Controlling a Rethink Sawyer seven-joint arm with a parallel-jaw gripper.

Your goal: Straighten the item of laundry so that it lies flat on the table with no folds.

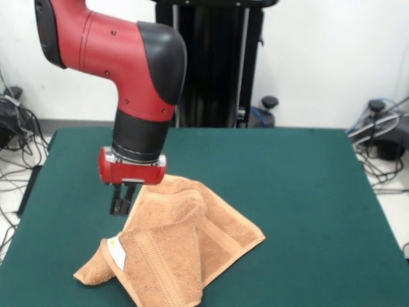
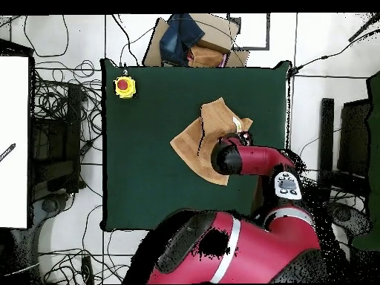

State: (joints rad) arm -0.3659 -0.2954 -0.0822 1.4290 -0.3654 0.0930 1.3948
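The tan-orange towel point(image 1: 179, 243) lies crumpled on the green table point(image 1: 307, 192) at the front left, folded over itself with a raised ridge. Its white label point(image 1: 117, 251) shows on the near left flap, beside the woven border band. My gripper point(image 1: 123, 199) hangs from the red arm at the towel's far left edge, low over the table. Its dark fingers point(image 1: 117, 201) stand close together and do not touch the towel's edge; no cloth is pinched. In the overhead view the towel point(image 2: 208, 137) lies right of the table's middle point(image 2: 148, 163), partly under the arm, with the gripper point(image 2: 243, 138) at its right edge.
A red button on a yellow box point(image 2: 125, 86) stands at one table corner in the overhead view. Cardboard boxes and dark cloth point(image 2: 193, 41) lie beyond the table's top edge. Cables cover the floor on both sides. The black pedestal point(image 1: 214, 64) stands behind the table.
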